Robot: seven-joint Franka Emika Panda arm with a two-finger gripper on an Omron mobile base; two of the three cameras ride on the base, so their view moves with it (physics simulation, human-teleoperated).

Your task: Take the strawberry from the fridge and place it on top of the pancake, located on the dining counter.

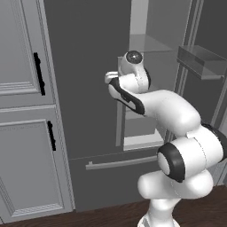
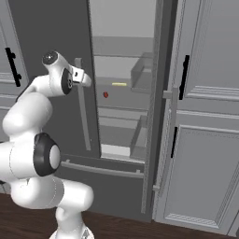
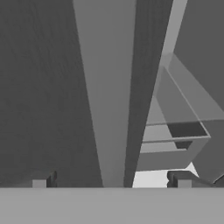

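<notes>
The spread gripper [image 3: 111, 181] faced the fridge [image 2: 56, 28] handle [image 2: 83, 112], with the strawberry [image 2: 105, 94] in plain view beside a yellow stick [image 2: 119, 84].

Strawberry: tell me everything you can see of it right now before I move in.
The strawberry shows in the right base view as a tiny dark-red rounded berry. It sits alone on a grey shelf inside the fridge, seen through the gap of the open right-hand door. A small pale-yellow stick lies further back to its right, apart from it. Nothing touches the berry but the shelf; it is too small to make out leaves or surface detail.
</notes>
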